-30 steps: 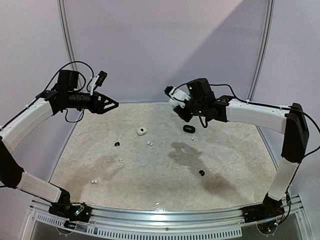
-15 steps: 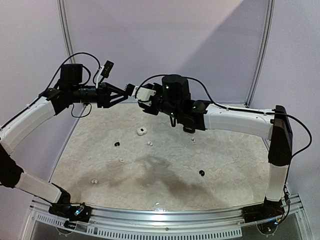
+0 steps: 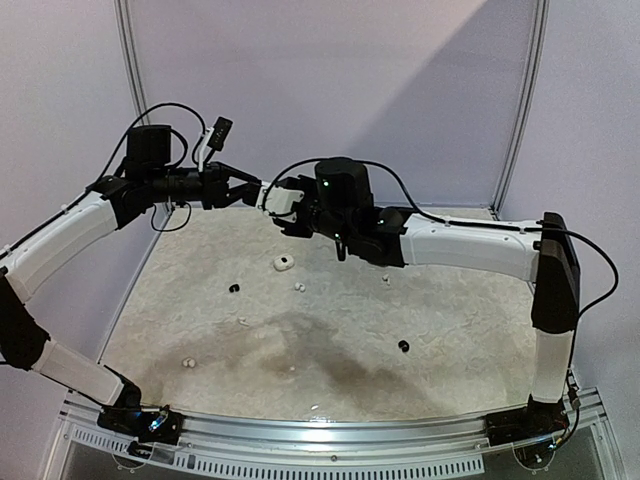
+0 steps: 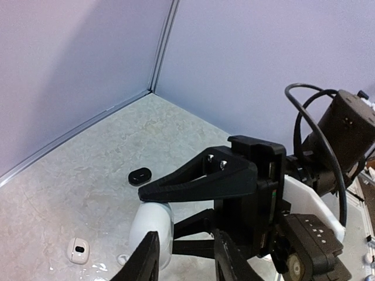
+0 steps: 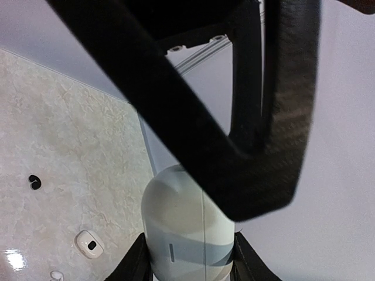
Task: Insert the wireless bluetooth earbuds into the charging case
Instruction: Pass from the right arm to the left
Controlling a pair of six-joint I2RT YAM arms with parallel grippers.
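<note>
Two robot arms meet in the air above the far left part of a pale, stone-patterned bench (image 3: 450, 320). The right end effector (image 3: 282, 203) is closed on a smooth white case (image 5: 181, 228). It grips the case by one end, so the other end sticks out toward the left arm. In the right wrist view we see the case pinched between that arm's two fingers.

The left end effector (image 3: 243, 190) points straight at the case with its fingers spread apart and nothing held between them. We judge this to be a handover or a shared hold, so that one arm can steady the case while the other opens it. We cannot tell whether the left fingers already touch the case, because black fingers overlap it in both wrist views. The case looks closed to us, which would explain why nothing sits inside it yet.

The earbuds (image 3: 299, 287) lie loose on the bench below, well apart from one another. The white ones are toward the left and middle, and a black earbud (image 3: 403, 346) lies nearer and to the right. A small white object (image 3: 284, 263) sits just beyond the middle white earbud. In the left wrist view, a black case (image 4: 140, 175) rests on the bench beneath the arms.
</note>
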